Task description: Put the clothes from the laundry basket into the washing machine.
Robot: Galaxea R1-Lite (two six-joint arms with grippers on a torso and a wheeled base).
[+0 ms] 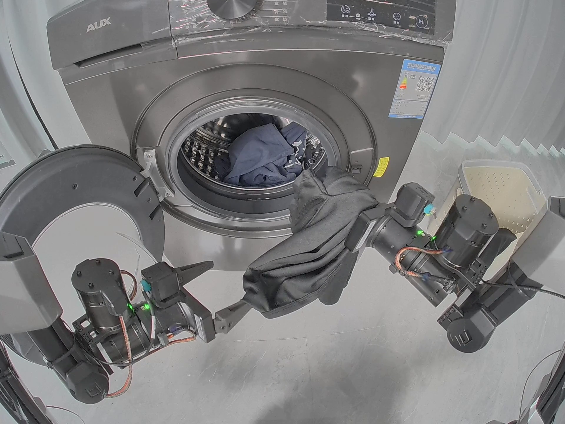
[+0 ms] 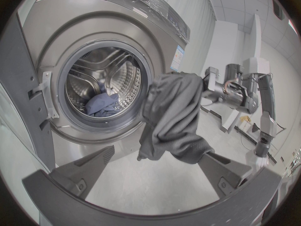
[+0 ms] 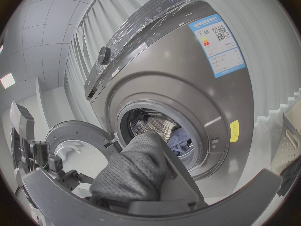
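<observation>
With navy clothes point(image 1: 259, 154) already loaded in the washing machine point(image 1: 365, 98), a grey garment point(image 1: 306, 248), clamped by the right gripper point(image 1: 346, 216), is left to be pushed in, the left gripper point(image 1: 229, 284) spread wide.

Room light bright, even and diffuse; no hard-edged shadows. Head view: plastic film point(image 1: 294, 1) on the washing machine point(image 1: 253, 72), at 12 o'clock, throws streaky white glare, while the brushed metal front carries only a soft sheen. Drum point(image 1: 203, 148) glints along its perforated steel wall and dims toward the back. Open door point(image 1: 70, 178) at 9 o'clock reflects a pale patch. Dark garment point(image 1: 318, 231) near centre shows a soft sheen, its folds clear. Curtain point(image 1: 506, 54) at 2 o'clock evenly lit. Right wrist view shows a glowing ceiling panel point(image 3: 7, 80), so the source is overhead. Both wrist views are fisheye: straight edges bow, and black corners ring the picture.
</observation>
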